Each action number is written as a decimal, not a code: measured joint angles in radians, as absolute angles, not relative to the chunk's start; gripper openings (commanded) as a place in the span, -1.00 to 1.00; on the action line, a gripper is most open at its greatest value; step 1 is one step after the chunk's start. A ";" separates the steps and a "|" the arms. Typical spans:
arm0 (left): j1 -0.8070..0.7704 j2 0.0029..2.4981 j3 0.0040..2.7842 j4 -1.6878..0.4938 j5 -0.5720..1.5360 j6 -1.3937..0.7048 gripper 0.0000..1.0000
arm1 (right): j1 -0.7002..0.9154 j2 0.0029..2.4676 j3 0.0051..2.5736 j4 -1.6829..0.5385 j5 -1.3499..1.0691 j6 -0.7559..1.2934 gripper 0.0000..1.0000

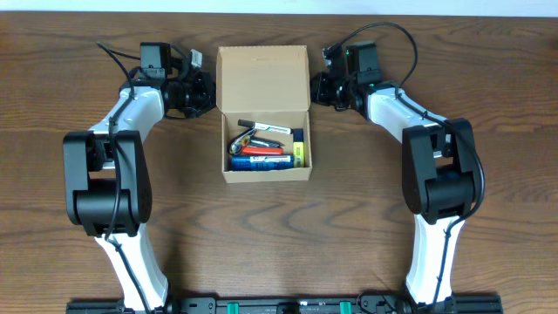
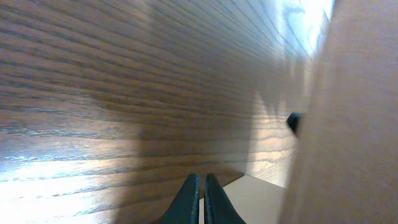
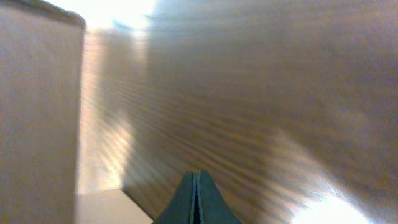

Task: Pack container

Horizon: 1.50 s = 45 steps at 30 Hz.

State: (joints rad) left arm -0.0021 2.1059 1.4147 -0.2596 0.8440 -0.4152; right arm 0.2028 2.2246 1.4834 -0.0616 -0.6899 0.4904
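Overhead, we see the left gripper at the left of the dark wood-grain table, just beside the left edge of the open flap. In the left wrist view its dark fingers are pressed together with only a thin slit between them and nothing held. A wall of cardboard fills the right of that view.

In the middle stands the small rectangular tan-brown cardboard container, its hinged lid raised and tilted back toward the far side. The tray nearer the arm bases holds a loose heap of pens and markers in blue, red, yellow and black. They seem to lie below the rim, though we cannot be sure of the top one.

On the right, the right gripper sits just beside the flap's right edge. Its fingers are closed to a single wedge, gripping nothing.

We judge the packing done and the closing of the lid to be the step in hand. To do it well, we would get both closed tips under the flap's far side edges and lift evenly. We would swing it over the hinge together so the box does not skid or twist, and watch that no pen props the lid and that the side tabs go inside.
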 measured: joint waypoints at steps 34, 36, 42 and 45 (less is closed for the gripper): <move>-0.002 1.832 1.467 -0.336 0.880 -0.240 -0.85 | 0.160 1.991 1.484 -0.173 -1.005 0.354 -0.97; -0.002 1.805 1.469 -0.396 0.883 -0.207 -0.85 | 0.161 1.935 1.484 -0.270 -0.980 0.298 -0.97; -0.006 1.749 1.473 -0.658 0.879 -0.066 -0.88 | 0.192 1.823 1.487 -0.559 -0.867 0.144 -0.97; -0.011 1.735 1.474 -0.806 0.862 0.011 -0.88 | 0.245 1.782 1.486 -0.729 -0.775 0.078 -0.97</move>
